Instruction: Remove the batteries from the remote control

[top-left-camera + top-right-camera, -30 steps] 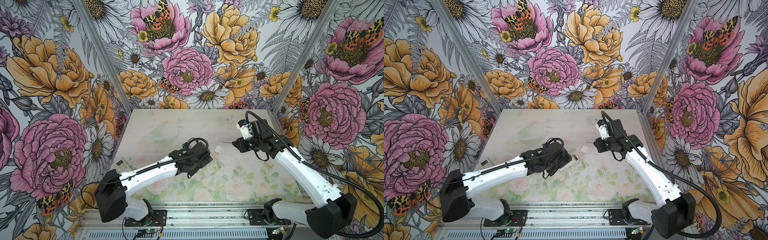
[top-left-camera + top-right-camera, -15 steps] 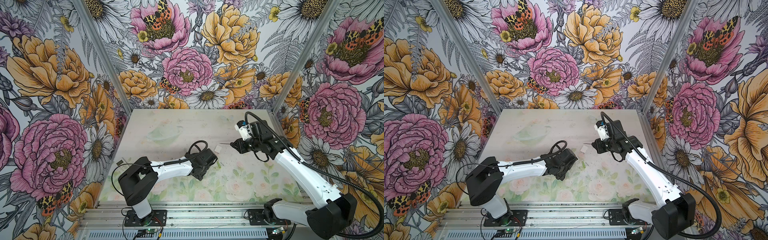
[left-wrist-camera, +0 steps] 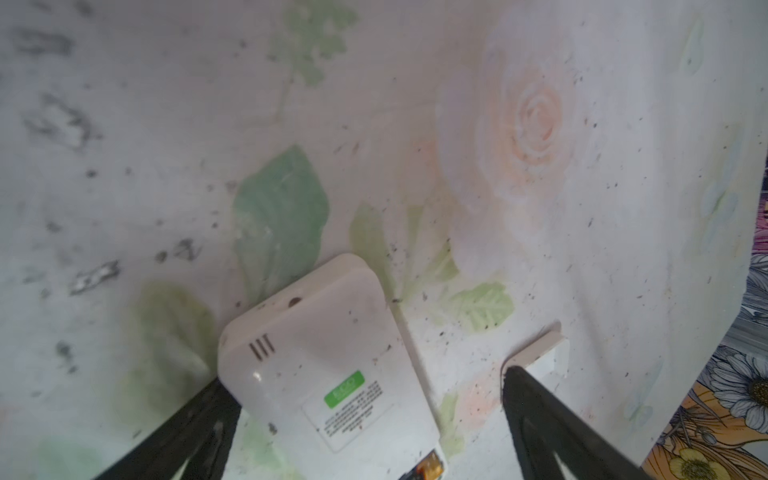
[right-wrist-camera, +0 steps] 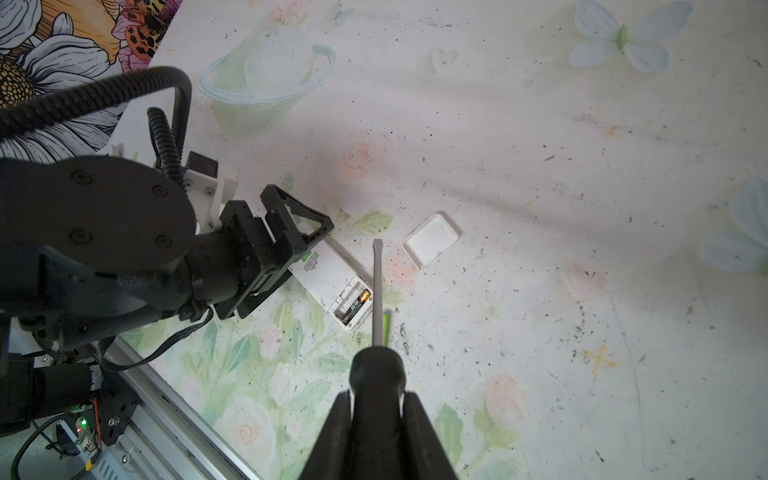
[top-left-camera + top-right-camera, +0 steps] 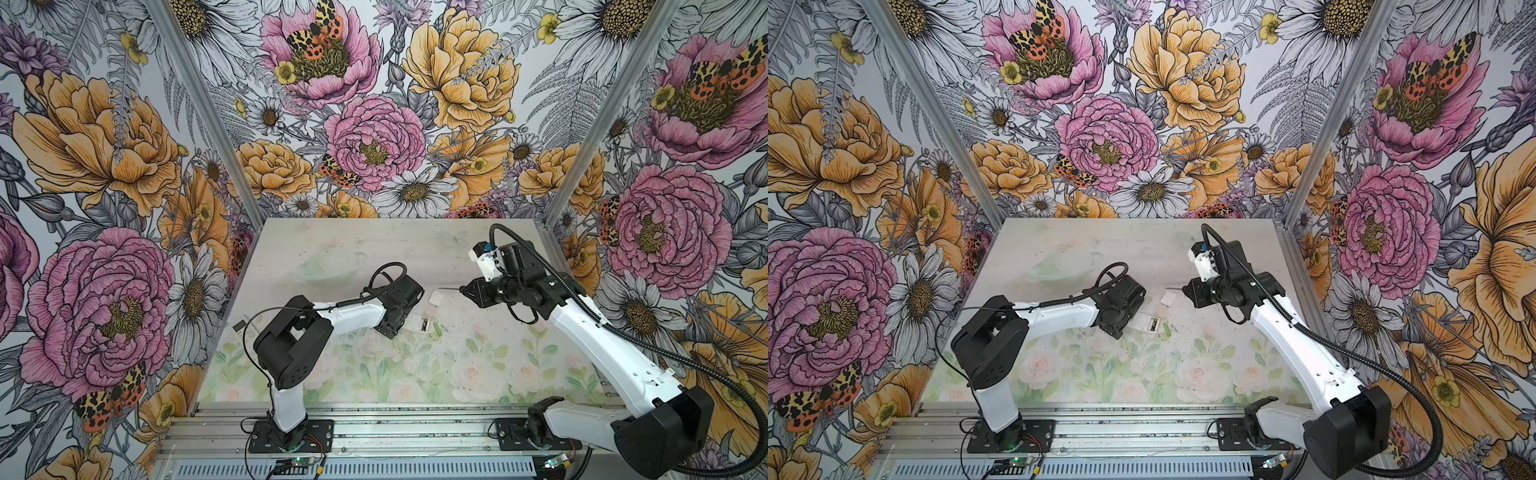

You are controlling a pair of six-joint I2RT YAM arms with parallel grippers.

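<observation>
On remote (image 3: pixel 328 374) back | grn lbl (image 3: pixel 344 384) "ECO" | small txt unreadable

The remote (image 3: pixel 316 332) is white with a green label (image 3: pixel 344 384), the table (image 3: pixel 415 104) pale with printed roses.

The left arm folds sharply at its elbow, forearm reaching toward the middle, with the left gripper (image 3: pixel 365 376) pitched down and its jaws spread wide. The right arm stretches in from the right, the right gripper (image 4: pixel 376 399) angled steeply downward, jaws clamped on a screwdriver (image 4: pixel 377 291) handle.
</observation>
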